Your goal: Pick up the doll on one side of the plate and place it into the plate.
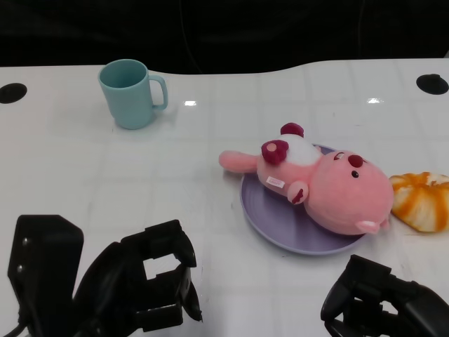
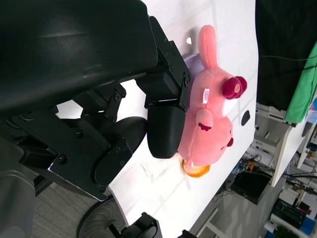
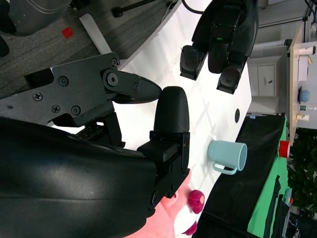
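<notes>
Doll on the plate, both hands back and empty.

The pink plush doll (image 1: pixel 330 186) lies across the round purple plate (image 1: pixel 263 217), its ear end hanging past the rim, so the placing looks done; at most a nudge inward is called for. The left hand (image 1: pixel 151 284) and right hand (image 1: pixel 382 302) hang near the table's front edge, fingers closed, apart from the doll.
</notes>
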`<action>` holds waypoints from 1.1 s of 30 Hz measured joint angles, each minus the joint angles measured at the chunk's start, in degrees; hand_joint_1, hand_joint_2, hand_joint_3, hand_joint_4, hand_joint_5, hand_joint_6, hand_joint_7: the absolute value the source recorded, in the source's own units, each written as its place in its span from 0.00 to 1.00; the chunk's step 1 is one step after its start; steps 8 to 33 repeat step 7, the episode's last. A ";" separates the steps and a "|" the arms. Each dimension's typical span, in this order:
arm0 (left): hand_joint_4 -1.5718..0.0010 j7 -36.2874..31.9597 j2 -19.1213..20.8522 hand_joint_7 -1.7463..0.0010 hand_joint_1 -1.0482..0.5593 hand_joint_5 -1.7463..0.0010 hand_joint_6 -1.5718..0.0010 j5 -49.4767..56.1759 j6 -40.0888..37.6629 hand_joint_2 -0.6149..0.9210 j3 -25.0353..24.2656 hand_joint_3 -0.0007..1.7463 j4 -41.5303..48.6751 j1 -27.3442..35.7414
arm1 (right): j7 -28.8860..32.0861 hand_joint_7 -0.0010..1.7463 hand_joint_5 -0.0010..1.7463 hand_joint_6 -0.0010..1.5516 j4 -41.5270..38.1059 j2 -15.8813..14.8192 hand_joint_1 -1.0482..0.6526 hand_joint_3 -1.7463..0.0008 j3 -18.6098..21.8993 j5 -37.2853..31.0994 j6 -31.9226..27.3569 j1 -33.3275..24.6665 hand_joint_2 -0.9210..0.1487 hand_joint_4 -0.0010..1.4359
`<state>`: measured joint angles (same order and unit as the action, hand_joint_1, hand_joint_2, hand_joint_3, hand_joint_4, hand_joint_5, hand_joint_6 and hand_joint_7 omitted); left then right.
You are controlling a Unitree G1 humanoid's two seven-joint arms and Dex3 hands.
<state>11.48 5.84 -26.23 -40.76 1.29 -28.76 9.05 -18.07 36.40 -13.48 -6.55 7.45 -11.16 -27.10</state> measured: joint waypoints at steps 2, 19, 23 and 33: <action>0.44 0.00 0.00 0.02 0.59 0.00 0.52 -0.08 0.04 0.68 -0.12 0.85 0.00 0.00 | 0.03 0.93 1.00 0.28 -0.03 0.01 0.47 0.69 -0.01 -0.07 0.11 0.00 0.01 0.44; 0.44 0.22 0.20 0.01 0.58 0.00 0.53 -0.28 0.21 0.68 -0.70 0.84 0.63 -0.02 | 0.14 0.93 1.00 0.28 -0.08 0.12 0.47 0.69 -0.10 -0.11 0.16 0.04 0.00 0.44; 0.44 0.22 0.20 0.01 0.58 0.00 0.53 -0.28 0.21 0.68 -0.70 0.84 0.63 -0.02 | 0.14 0.93 1.00 0.28 -0.08 0.12 0.47 0.69 -0.10 -0.11 0.16 0.04 0.00 0.44; 0.44 0.22 0.20 0.01 0.58 0.00 0.53 -0.28 0.21 0.68 -0.70 0.84 0.63 -0.02 | 0.14 0.93 1.00 0.28 -0.08 0.12 0.47 0.69 -0.10 -0.11 0.16 0.04 0.00 0.44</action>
